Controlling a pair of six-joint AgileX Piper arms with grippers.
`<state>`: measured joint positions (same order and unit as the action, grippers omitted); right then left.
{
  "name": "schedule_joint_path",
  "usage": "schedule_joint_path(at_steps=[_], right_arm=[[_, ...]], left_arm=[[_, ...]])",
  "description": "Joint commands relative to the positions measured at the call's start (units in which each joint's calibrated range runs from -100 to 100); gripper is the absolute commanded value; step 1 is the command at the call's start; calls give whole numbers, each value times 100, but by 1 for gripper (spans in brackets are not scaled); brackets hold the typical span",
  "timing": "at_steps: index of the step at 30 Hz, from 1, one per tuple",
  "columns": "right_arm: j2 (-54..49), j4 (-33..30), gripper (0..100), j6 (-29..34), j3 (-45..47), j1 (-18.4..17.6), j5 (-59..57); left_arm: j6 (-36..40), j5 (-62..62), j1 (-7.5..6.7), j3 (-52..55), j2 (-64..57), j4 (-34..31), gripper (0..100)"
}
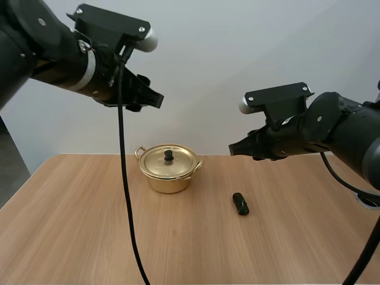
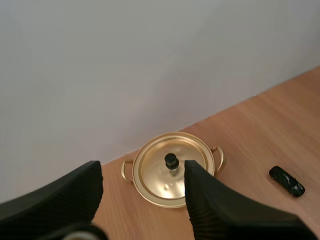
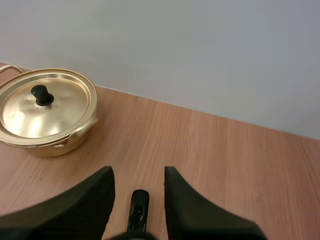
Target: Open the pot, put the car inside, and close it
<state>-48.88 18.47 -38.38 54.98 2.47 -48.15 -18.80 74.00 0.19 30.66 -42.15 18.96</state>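
Left gripper (image 2: 143,172): fingers spread wide, nothing between them, and it hangs high over the bench (image 1: 77,225) on the pot's left side.
Left wrist view: looking down through the gap, there's the pot (image 1: 169,173) right under it.
Right gripper (image 3: 137,174): parted as well, empty, up in the air on the other side.
Right wrist view: the car (image 1: 240,203) sits straight below the gap between the fingers, untouched.
Car: small, dark, lying flat on the bench, well apart from the pot, towards the right arm.
Pot: gold, two handles, near the bench's far edge.
In the way: the lid (image 3: 46,106) sits squarely on the pot, black knob (image 2: 171,160) up, covering its mouth.
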Motion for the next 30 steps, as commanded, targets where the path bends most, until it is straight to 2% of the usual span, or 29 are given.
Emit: schedule_joint_path(at_steps=[1,6,8,19,25,30], right_arm=[[238,10,65,-1,-3,3,199],[1050,32,78,-1,-3,3,251],[1374,75,80,-1,-3,3,268],[2419,171,82,-362,-3,-5,779],[2655,757,82,-920,-3,-5,900],[2856,783,82,-1006,-3,-5,919]], left_arm=[[-61,-9,2,-10,2826,6,83],[-145,-187,2,-10,3119,6,83],[-181,-207,2,-38,3181,6,83],[-205,-312,-7,-242,3256,87,83],[-332,-620,-7,-242,3256,217,83],[-425,-953,-7,-242,3328,344,83]])
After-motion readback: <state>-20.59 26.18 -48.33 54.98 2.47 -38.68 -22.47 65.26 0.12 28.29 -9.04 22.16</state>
